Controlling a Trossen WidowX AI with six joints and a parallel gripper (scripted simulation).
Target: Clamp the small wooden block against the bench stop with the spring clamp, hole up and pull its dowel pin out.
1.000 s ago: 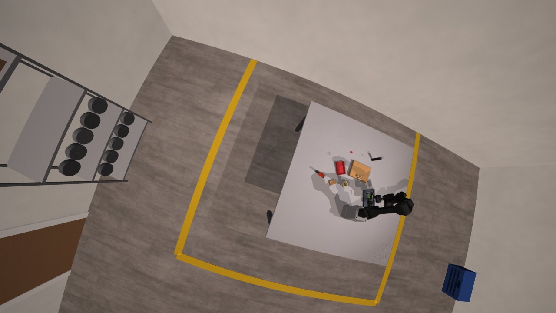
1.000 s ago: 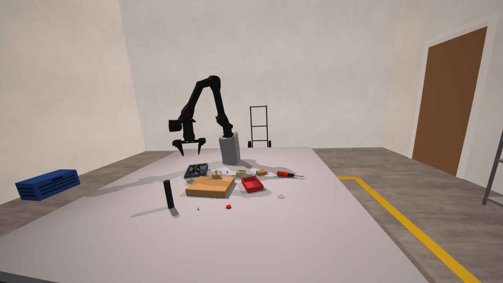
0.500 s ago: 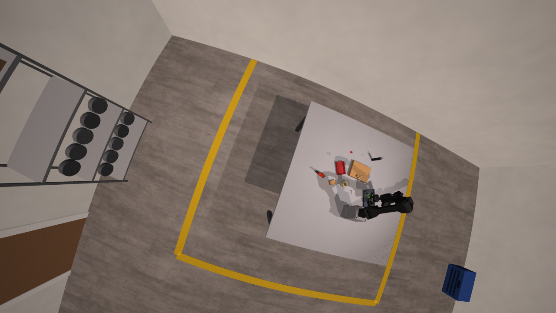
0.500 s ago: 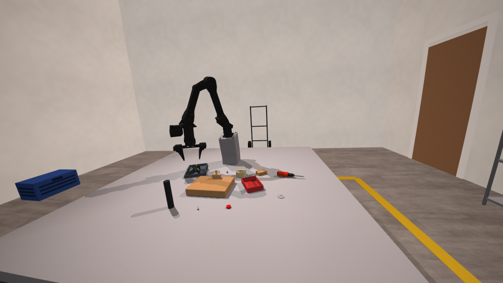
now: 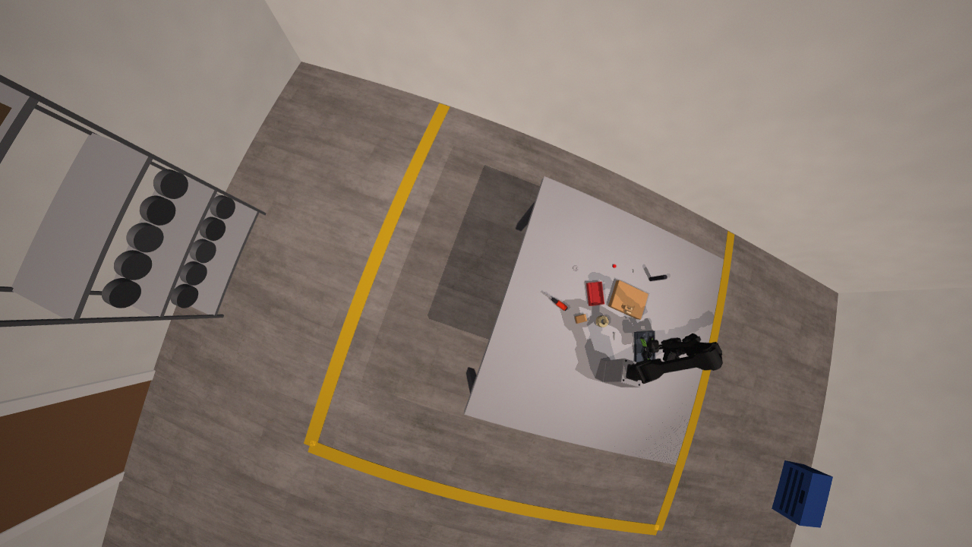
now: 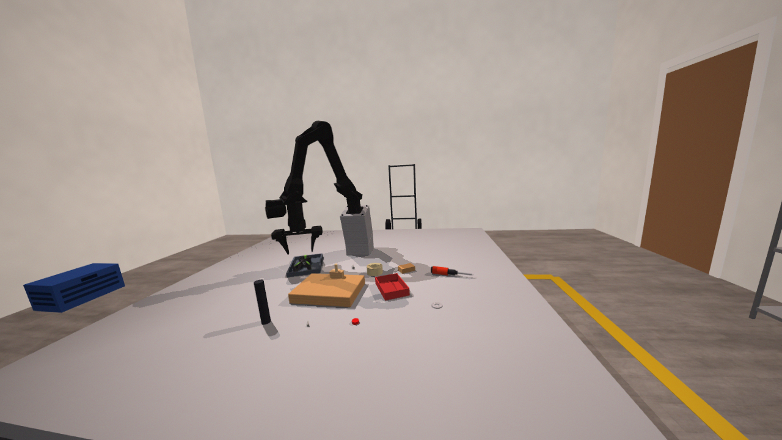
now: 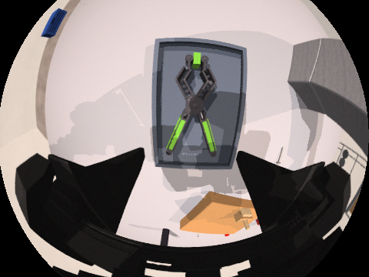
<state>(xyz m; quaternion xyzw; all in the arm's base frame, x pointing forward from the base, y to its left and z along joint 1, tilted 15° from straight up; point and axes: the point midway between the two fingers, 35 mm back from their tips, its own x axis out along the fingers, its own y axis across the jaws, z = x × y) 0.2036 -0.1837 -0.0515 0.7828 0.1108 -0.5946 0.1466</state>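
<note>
Wooden board [image 6: 327,289] lies mid-table, the small block [image 6: 336,273] with its upright dowel pin [image 6: 336,267] at its far edge. Beyond, the grey tray [image 7: 163,108] holds the spring clamp [image 7: 195,108]. Above hangs the gripper [image 6: 297,236], spread wide, empty.

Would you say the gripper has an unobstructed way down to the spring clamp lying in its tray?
Probably yes: the gripper hangs open and empty above the spring clamp, which lies alone in the grey tray, with nothing between them.
</note>
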